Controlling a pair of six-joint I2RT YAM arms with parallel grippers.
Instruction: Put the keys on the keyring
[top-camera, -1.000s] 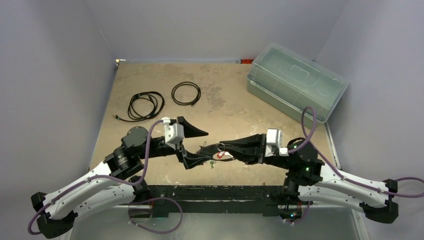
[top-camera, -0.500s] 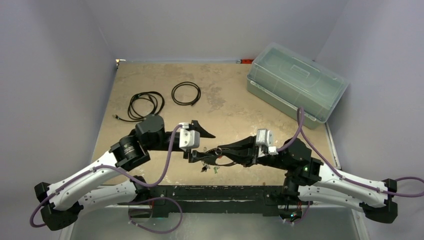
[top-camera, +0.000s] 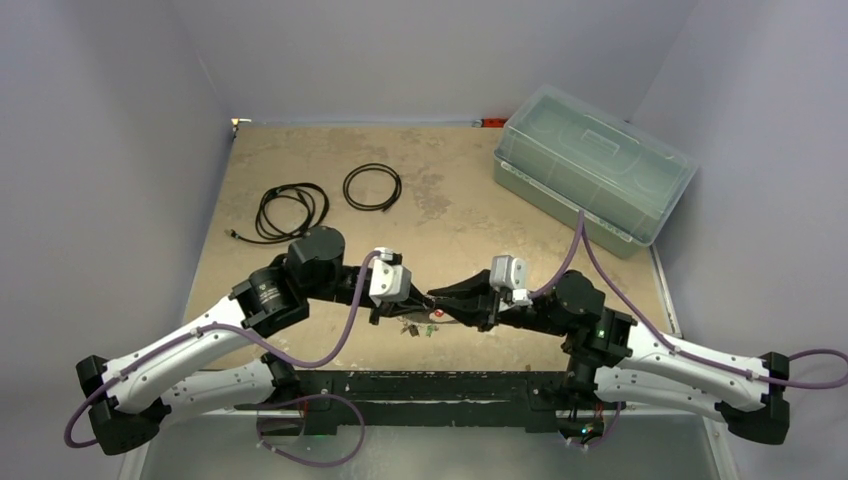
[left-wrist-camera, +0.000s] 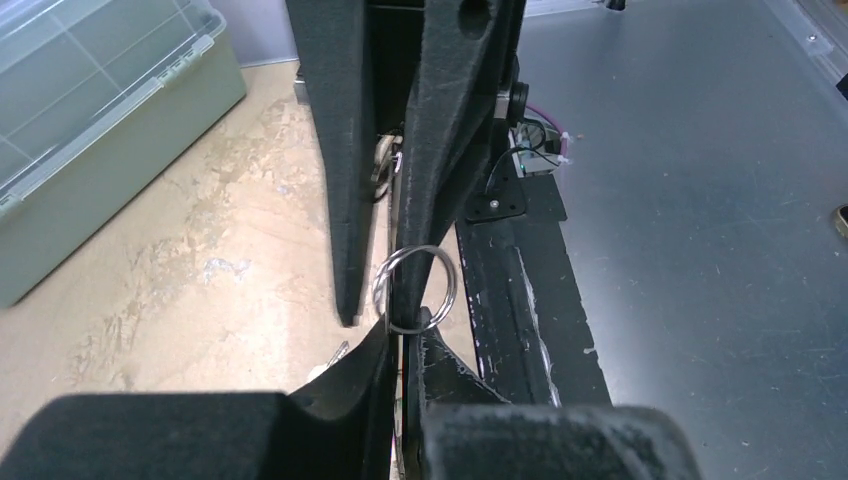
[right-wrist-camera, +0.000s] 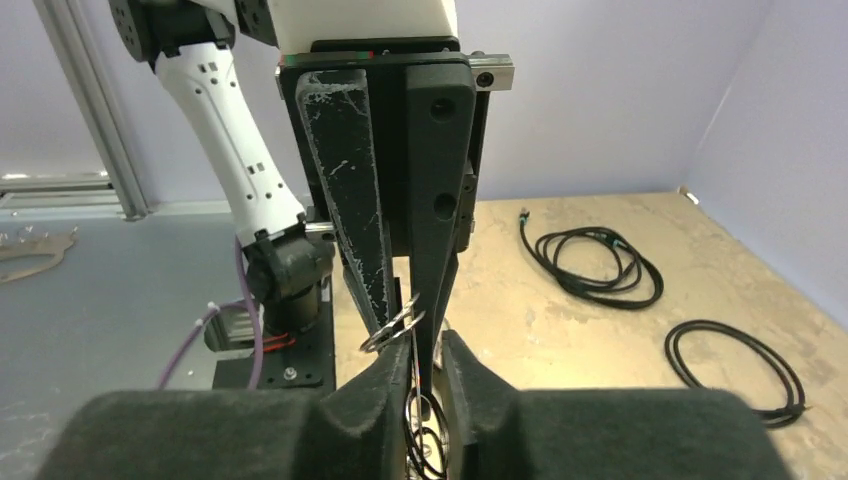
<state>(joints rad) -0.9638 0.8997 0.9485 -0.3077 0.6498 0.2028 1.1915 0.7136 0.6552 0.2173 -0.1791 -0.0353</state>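
**Both grippers meet tip to tip at the keyring**

Top view: both arms are bent at the elbow and reach inward, forearms low. The left gripper (top-camera: 420, 301) and right gripper (top-camera: 447, 300) meet above the near edge of the table (top-camera: 450, 200). The keys (top-camera: 424, 326), with red and green heads, show just nearside of the tips. Whether they hang or lie cannot be told.

Left wrist view: the left fingers (left-wrist-camera: 350, 400) are pressed together, pinching the lower edge of the keyring (left-wrist-camera: 379, 287), a silver loop seen face-on. The right gripper's fingers (left-wrist-camera: 335, 150) come in from opposite, and one passes behind the loop.

Right wrist view: the right fingers (right-wrist-camera: 360, 400) are nearly together, with a narrow slit between them and thin wire loops in the slit. Whether they clamp the keyring cannot be told.
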